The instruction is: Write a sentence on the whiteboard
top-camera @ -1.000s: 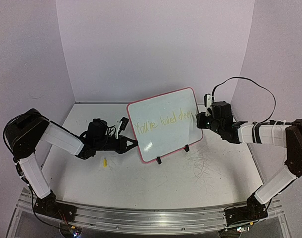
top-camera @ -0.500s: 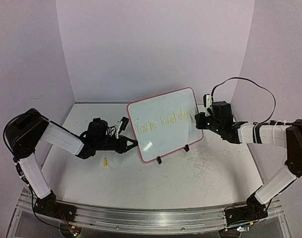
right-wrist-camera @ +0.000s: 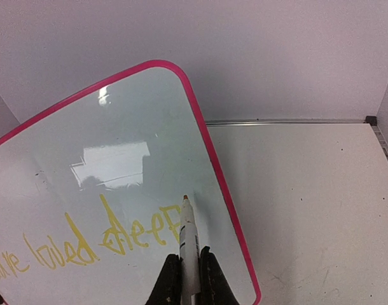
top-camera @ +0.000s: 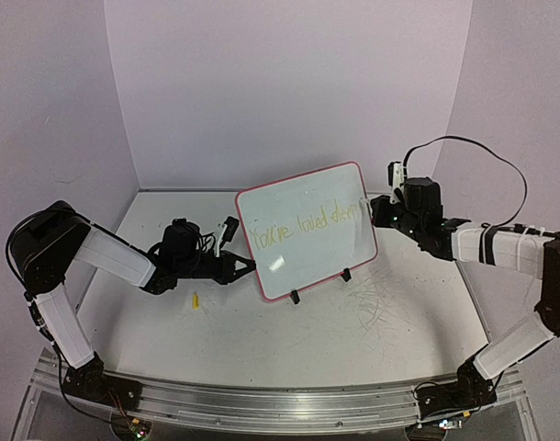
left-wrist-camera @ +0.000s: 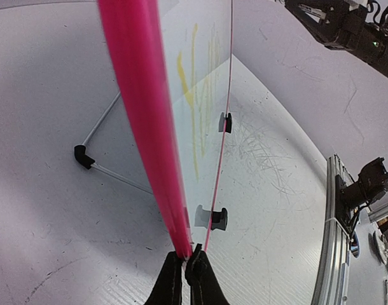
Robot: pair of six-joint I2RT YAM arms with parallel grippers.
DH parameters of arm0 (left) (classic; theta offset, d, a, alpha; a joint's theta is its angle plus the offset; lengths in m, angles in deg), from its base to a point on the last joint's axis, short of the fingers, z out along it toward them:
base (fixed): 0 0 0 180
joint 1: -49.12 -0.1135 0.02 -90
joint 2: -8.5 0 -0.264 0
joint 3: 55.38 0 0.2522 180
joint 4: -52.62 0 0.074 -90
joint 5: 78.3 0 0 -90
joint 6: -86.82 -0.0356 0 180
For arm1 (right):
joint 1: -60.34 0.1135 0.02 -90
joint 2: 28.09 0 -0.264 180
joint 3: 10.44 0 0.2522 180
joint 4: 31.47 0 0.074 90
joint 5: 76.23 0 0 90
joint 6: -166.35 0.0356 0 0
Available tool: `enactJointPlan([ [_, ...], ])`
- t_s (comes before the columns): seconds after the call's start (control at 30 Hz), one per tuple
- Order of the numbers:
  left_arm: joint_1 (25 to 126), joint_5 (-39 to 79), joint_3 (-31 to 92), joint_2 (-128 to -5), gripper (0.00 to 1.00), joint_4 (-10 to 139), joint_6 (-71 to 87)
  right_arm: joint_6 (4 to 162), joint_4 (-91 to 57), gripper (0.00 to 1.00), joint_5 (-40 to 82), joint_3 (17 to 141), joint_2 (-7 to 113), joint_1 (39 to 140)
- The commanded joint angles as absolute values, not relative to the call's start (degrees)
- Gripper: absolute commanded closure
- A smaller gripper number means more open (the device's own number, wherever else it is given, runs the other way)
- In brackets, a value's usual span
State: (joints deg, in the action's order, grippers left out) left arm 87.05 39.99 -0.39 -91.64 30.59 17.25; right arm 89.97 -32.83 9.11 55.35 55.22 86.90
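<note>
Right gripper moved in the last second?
Yes. In the top view the right gripper has shifted up and to the right, judged against the whiteboard's right rim.

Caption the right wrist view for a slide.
Right jaws clamp a slim white marker, its tip at the glossy pink-rimmed whiteboard after pale-yellow handwriting ending "deep".

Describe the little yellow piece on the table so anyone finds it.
Start at the whiteboard standing mid-table. Left of its lower corner, nearer than the left gripper pinching its rim, lies the yellow piece: tiny, the only loose coloured bit on the tabletop.
</note>
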Motion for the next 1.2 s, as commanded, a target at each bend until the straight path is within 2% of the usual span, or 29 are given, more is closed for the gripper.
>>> enactJointPlan([
  [0.0,86.8,38.2,-0.5,-91.6,1.0,36.8,15.5,89.0,-34.1,1.0,10.0,59.8,57.5,86.9],
  [0.57,86.8,38.2,-0.6,-91.5,1.0,36.9,15.5,89.0,-34.5,1.0,9.1,60.2,60.9,86.9],
  [1.17,86.8,38.0,-0.8,-91.1,1.0,36.9,15.4,90.1,-33.4,1.0,9.8,54.5,58.4,87.0],
])
